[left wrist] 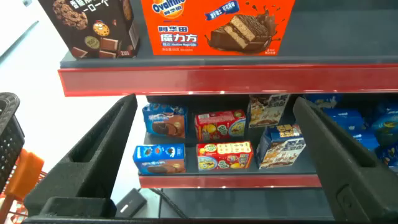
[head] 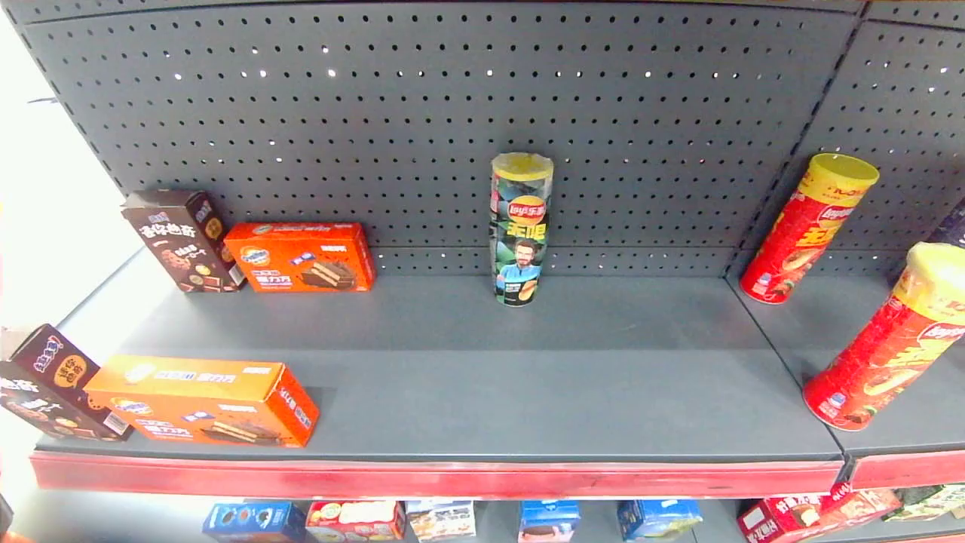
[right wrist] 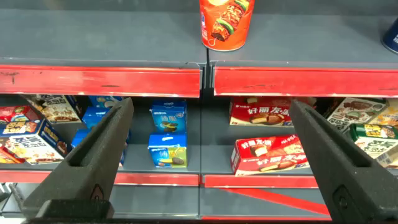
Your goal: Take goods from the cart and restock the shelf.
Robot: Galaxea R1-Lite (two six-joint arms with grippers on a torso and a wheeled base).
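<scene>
Against the perforated back panel (head: 377, 113) stands a cylindrical chip tube (head: 520, 230).

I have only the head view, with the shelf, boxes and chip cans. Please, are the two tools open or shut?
Observer: The left tool is open, with nothing between its fingers.
Operator: And the right one, please?
Observer: The right tool is open too, and it is empty.
Operator: Can you see the cart somewhere?
Observer: A black basket with an orange part under it shows at the edge of the left wrist view, low beside the shelving. It is probably the cart.
</scene>
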